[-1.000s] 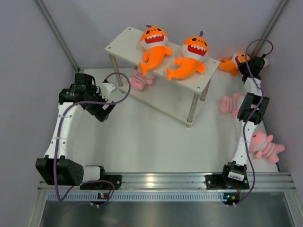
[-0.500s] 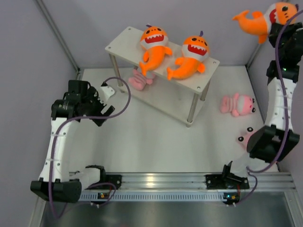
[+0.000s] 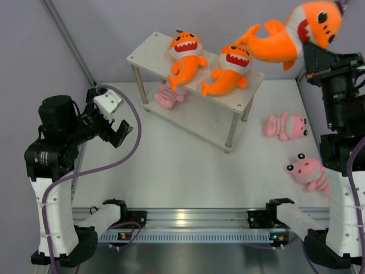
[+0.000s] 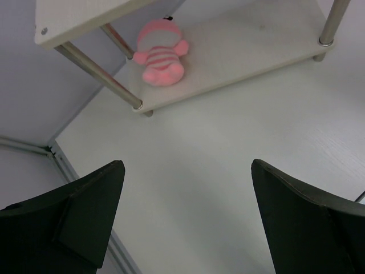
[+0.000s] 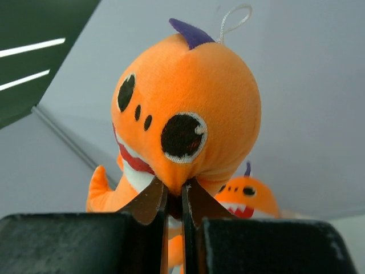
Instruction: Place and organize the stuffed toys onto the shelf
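Treat the orange shark plush [image 5: 185, 108] as light, soft and compressible: pinched by a thin fold at the head in the right gripper [image 5: 174, 200], jaws pressed nearly together, hanging high at 2 o'clock of the shelf [image 3: 149, 51]. Expect sag and swing. Set down toward the bare 10 o'clock end of the top tier, clear of the two seated shark plushes [image 3: 185, 54]. Route the left gripper [image 4: 187, 171], spread wide and empty, away from the silver legs [image 4: 97, 73].
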